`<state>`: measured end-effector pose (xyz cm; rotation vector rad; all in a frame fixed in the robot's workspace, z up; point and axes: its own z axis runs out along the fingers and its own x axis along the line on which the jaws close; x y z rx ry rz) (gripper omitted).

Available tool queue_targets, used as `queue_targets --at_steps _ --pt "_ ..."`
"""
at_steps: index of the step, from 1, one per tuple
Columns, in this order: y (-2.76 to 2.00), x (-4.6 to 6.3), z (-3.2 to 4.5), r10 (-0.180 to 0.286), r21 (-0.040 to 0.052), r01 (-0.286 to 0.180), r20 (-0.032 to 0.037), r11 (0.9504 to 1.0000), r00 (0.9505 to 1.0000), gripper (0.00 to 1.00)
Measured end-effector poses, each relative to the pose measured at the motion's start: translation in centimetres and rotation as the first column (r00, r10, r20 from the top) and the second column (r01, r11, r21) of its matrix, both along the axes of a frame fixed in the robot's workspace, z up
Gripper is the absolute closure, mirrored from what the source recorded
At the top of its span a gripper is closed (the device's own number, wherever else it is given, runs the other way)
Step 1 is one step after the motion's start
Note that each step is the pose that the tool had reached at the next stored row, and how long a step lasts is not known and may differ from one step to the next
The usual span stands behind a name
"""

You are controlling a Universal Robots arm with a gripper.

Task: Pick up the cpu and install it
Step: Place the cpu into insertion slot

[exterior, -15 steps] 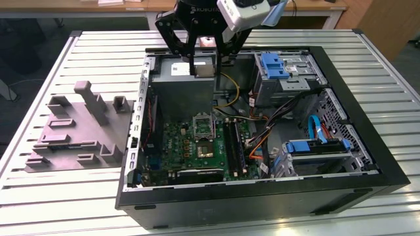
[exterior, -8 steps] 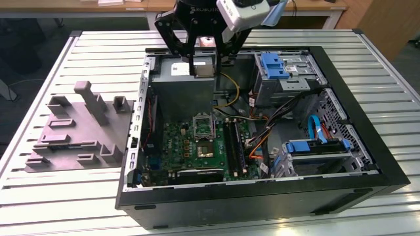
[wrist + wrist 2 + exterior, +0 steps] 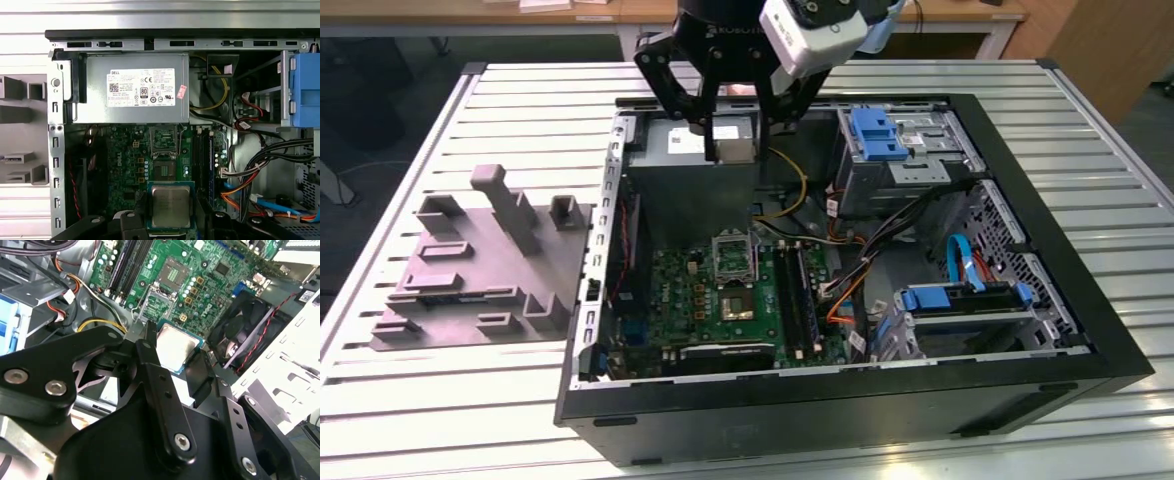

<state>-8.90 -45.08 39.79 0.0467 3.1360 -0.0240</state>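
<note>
My tool (image 3: 171, 218) is clamped on the cpu (image 3: 171, 206) by its edges, above the open case near the grey power supply (image 3: 130, 87). The chip is thin and flat, silvery-beige metal. I'd keep it level and square to the metal-framed socket (image 3: 164, 139), whose latch may be open.

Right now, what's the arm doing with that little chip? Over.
Gripper shut on cpu. Chip in air above motherboard, not seated. Nothing lying across socket.
</note>
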Motion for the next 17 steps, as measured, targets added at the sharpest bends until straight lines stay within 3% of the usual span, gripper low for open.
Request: queue_targets --at_steps 13,15,17 --pt "-0.13 0.0 -0.32 0.001 -0.0031 -0.001 -0.0001 1.0 1.0 0.53" --pt "-0.65 0.0 -0.67 0.0 -0.0035 0.0 -0.0004 1.0 1.0 0.53" --pt "-0.78 0.0 -1.05 -0.003 -0.0033 0.003 -0.0003 1.0 1.0 0.53"
